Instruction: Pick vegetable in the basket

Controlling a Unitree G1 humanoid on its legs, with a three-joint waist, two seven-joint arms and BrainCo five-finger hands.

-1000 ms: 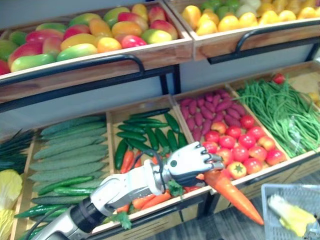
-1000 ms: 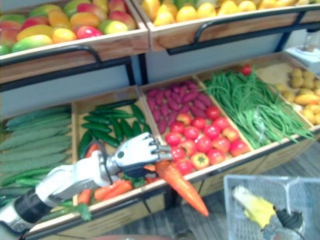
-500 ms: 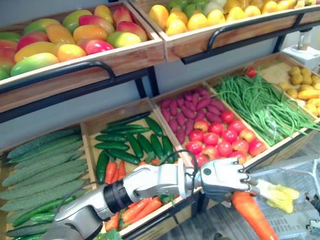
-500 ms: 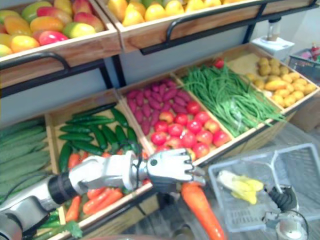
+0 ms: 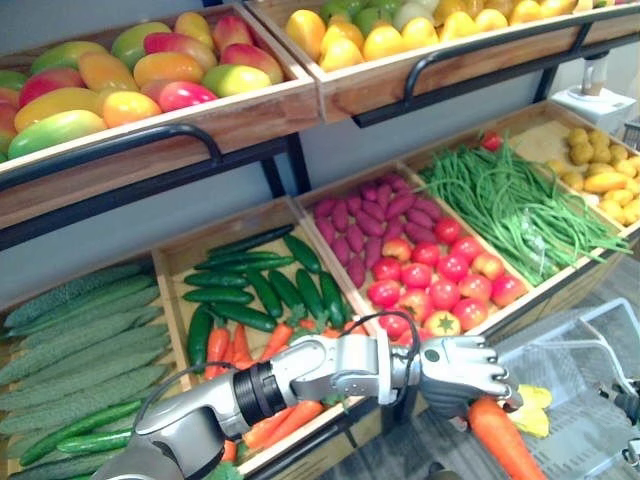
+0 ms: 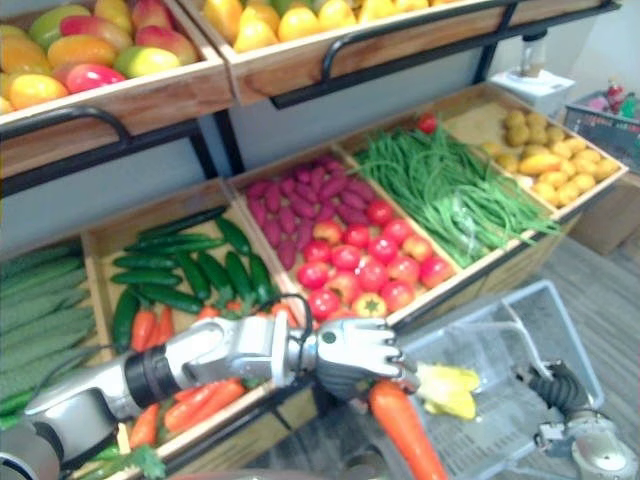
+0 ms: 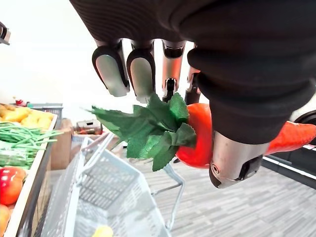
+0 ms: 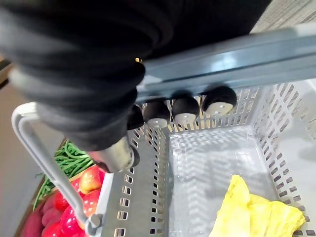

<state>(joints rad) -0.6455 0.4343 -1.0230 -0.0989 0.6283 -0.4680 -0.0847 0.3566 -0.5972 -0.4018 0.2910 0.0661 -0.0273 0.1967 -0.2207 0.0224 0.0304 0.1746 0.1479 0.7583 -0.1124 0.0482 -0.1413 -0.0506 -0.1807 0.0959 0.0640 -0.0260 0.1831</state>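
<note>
Our left hand point(image 5: 465, 372), curled round the leafy top of a long orange carrot point(image 5: 505, 443), holds it tip-down; the pale grey slotted plastic basket point(image 8: 143, 197) lies just to its right, its handle gripped by our right hand point(image 8: 185, 109). A yellow leafy vegetable point(image 6: 447, 389) inside sits near the carrot, so the basket's near rim is what we must clear.

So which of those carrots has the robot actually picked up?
The carrot in the left hand, hanging in the air by the grey basket; the other carrots lie in their wooden crate.
</note>
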